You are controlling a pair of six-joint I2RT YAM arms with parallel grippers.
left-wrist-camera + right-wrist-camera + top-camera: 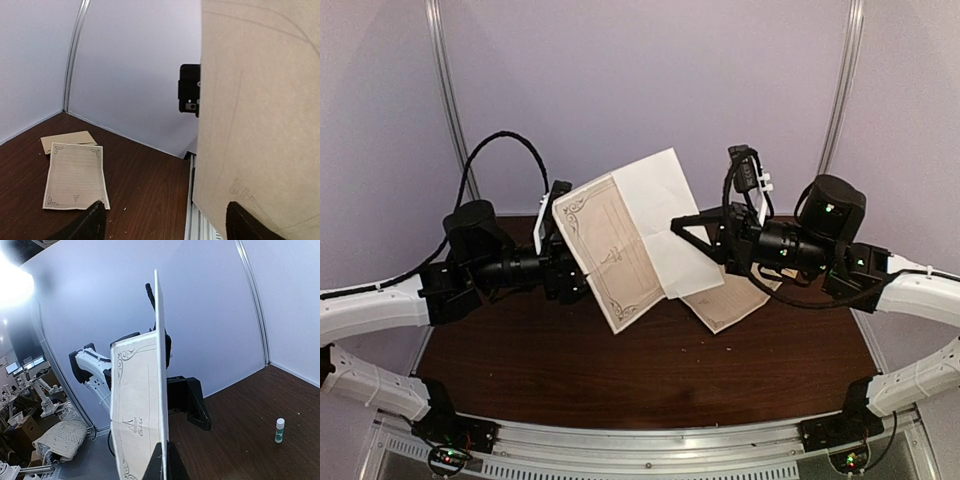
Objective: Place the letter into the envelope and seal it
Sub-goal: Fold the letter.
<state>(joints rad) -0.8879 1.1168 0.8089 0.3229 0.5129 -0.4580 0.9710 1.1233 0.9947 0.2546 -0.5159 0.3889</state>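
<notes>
Top view: mid-frame, the thin cream letter with its dark ornamental border (610, 250) hangs in the air, with its plain white back folded over its front. The right gripper (682, 226) pinches it from the right, and the left gripper (572, 268) sits at its left edge.

Left wrist view: the fingers (92, 222) are spread wide, gripping nothing. Lower left, the flat tan kraft envelope (67, 139) lies on the dark wooden table (150, 175), partly under another bordered sheet (75, 175).

Right wrist view: the jaws are clamped on the letter's bottom edge, and a small glue stick (280, 430) stands lower right.

Nothing is inserted and nothing is sealed, so both steps look to be still ahead.
</notes>
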